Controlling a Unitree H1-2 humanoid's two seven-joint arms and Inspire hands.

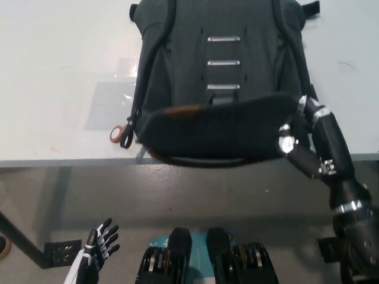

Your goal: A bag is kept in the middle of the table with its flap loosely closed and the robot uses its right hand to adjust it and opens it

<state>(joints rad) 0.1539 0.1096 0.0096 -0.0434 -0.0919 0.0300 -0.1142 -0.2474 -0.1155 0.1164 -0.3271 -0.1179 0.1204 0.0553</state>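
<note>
A dark grey backpack [222, 56] lies in the middle of the white table [59, 71], reaching from the far edge to the near edge. Its flap [219, 130], marked by a brown leather tag [181, 110], is held raised off the near end and juts slightly past the table's front edge. My black right hand [295, 135] is at the flap's right corner, its fingers closed around that edge and partly hidden behind the fabric. Low at the left, below table level, my white left hand [98, 248] rests with its fingers apart and holds nothing.
A small brown ring [115, 135] lies on the table by the bag's left strap [135, 106]. A grey patch [106, 106] shows on the tabletop to the left. The flap's dark lower edge shows at the table's front edge.
</note>
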